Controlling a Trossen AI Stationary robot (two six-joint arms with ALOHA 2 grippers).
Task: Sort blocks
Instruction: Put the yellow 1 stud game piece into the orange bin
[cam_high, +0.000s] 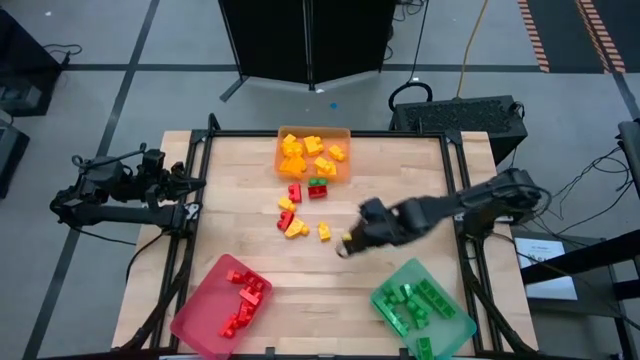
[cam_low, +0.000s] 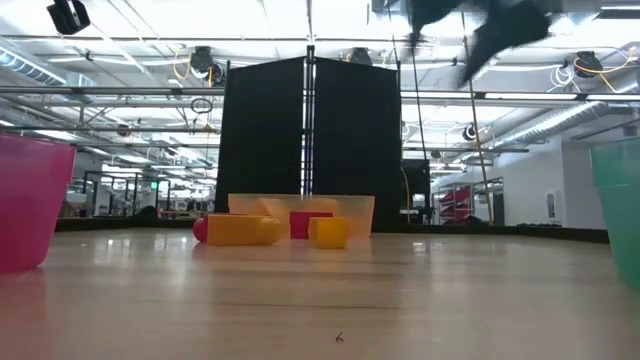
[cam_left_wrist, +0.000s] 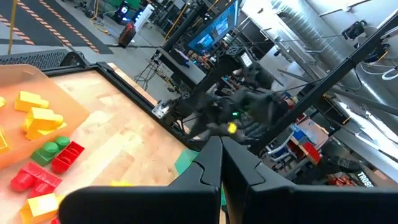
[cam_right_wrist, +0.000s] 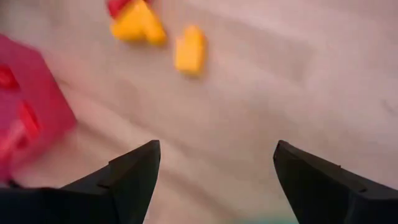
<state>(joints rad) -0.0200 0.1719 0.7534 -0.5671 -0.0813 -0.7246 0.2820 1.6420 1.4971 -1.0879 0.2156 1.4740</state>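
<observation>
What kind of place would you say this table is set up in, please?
Probably a robotics lab or workshop hall: open ceiling with pipes and ducts, black divider panels behind the wooden table, cables on the grey floor.

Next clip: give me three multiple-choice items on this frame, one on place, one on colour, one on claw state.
1. Where is the right claw?
A. over the bare table between the loose blocks and the green tray
B. inside the orange tray
C. off the table

2. What colour are the blocks in the orange tray?
A. green
B. yellow
C. red

3. How are the right claw's fingers?
A. shut on a block
B. spread, empty
C. hidden

Answers: 1 A, high view places it there; 2 B, only yellow inside; 3 B, right wrist view shows a wide gap.
</observation>
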